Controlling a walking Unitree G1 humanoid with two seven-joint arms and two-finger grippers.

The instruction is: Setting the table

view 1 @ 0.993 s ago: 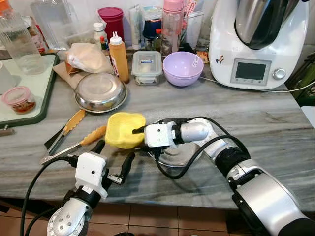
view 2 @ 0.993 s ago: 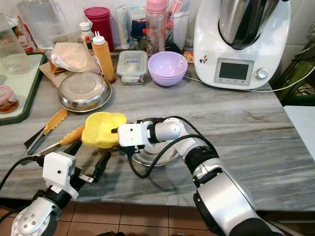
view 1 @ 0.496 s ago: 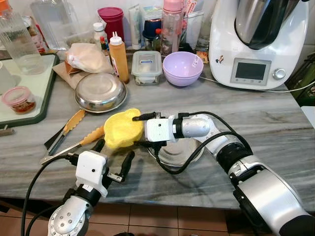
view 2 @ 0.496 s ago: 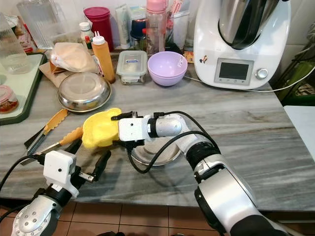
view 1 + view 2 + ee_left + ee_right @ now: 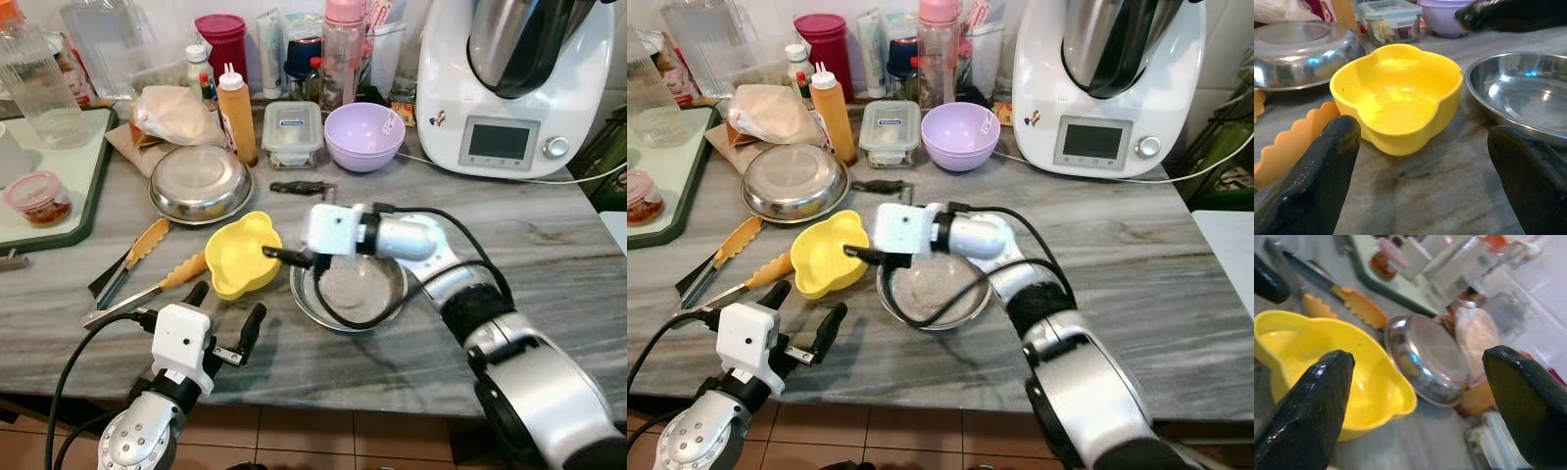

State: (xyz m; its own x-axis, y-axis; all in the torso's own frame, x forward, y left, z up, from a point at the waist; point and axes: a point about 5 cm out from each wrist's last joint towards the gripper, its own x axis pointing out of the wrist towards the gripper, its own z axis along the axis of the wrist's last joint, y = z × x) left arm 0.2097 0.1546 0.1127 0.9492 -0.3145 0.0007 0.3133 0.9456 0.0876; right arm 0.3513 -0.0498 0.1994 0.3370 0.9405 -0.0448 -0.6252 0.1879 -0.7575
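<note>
Now the yellow bowl (image 5: 242, 256) is seen upright on the grey surface (image 5: 549, 245), touching nothing but the surface, where half a second ago it was held tilted in the right end effector (image 5: 294, 223). That end effector's fingers are spread wide apart, one tip over the bowl's rim at its 3 o'clock, the other up near the purple bowl (image 5: 363, 136). It is judged that the bowl has just been released, so this placement looks done.

At 3 o'clock of the yellow bowl, just beside it, a steel bowl (image 5: 348, 290) lies. At 9 o'clock orange tongs (image 5: 147, 264) are noted. At 6 o'clock the left end effector (image 5: 223, 315) hovers, fingers apart and empty.

No writing can be read; the blue label on the lidded container (image 5: 291, 132) and the appliance (image 5: 509, 83) display are too small.
</note>
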